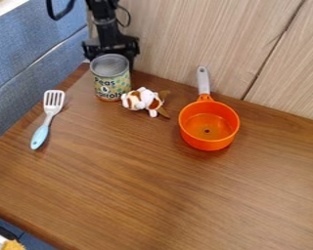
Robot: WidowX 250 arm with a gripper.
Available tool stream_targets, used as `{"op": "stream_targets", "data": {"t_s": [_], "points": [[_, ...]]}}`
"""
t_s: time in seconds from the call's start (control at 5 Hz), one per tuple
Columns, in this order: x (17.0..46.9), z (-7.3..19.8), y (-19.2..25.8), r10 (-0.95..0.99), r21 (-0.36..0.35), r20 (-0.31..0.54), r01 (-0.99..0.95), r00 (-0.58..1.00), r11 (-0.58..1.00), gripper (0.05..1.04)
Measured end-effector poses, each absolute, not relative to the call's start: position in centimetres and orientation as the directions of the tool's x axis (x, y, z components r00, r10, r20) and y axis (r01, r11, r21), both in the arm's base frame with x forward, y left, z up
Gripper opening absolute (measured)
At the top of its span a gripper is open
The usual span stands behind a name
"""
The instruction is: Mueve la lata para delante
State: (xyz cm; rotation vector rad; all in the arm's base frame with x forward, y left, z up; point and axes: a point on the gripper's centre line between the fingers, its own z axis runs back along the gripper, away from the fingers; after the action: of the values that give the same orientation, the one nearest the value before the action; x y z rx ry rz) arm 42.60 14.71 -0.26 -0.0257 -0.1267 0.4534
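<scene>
One brown desk carries everything. The orange pan sits well right of the can, its handle pointing away. Just behind the can is the black pincer, wide open. The can stands upright. The spatula lies to its left, the toy just beside its right.

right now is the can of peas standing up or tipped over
Upright: the can stands on the brown table, its round lid up and its printed side facing the camera.
</scene>
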Motion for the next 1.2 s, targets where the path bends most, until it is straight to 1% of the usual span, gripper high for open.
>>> {"op": "stream_targets", "data": {"t_s": [0.4,0.8,1.0,1.2], "points": [[40.5,-0.3,13.7,0.416,-0.041,0.084,-0.414,0.905,0.909,1.001],[37.6,0.9,12.5,0.398,-0.038,0.084,-0.396,0.914,0.917,1.001],[35.4,1.3,11.4,0.362,-0.029,0.08,-0.361,0.929,0.932,1.001],[32.9,1.0,10.0,0.314,0.007,0.065,-0.315,0.947,0.949,1.001]]}}
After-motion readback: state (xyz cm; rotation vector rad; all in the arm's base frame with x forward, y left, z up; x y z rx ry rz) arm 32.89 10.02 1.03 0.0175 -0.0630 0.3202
